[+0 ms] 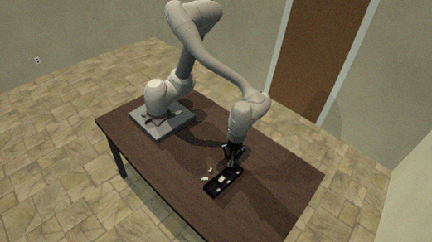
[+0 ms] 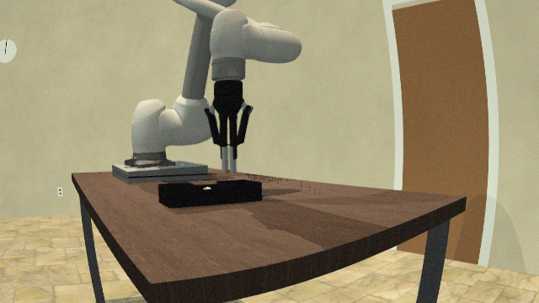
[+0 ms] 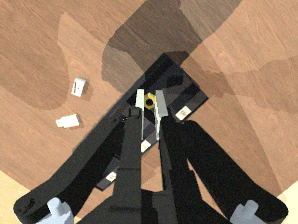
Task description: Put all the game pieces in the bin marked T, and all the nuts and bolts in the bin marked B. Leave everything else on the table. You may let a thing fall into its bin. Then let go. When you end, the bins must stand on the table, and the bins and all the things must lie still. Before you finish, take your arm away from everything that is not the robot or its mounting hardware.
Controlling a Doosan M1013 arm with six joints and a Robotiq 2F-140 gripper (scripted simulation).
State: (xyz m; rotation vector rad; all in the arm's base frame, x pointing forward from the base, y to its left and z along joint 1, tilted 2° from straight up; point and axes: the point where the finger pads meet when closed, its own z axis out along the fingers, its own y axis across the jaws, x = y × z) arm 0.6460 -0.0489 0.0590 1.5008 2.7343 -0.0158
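Observation:
Three joined black bins [image 1: 223, 182] stand on the dark wooden table; they also show in the exterior view [image 2: 210, 193] and in the wrist view [image 3: 162, 92]. I cannot read their letters. Small pale pieces lie inside them [image 3: 182, 112]. My gripper [image 1: 230, 164] hangs above the bins' far end, fingers pointing down; it also shows in the exterior view [image 2: 228, 166]. It is shut on a small yellowish nut [image 3: 150, 102], held at the fingertips over the end compartment. Two small white pieces [image 3: 79, 87] [image 3: 67, 121] lie on the table to the left of the bins, also seen from above [image 1: 210, 167] [image 1: 204, 178].
The robot's grey base plate [image 1: 162, 120] sits at the table's far left corner. The table's front edge runs some way below the bins in the top view.

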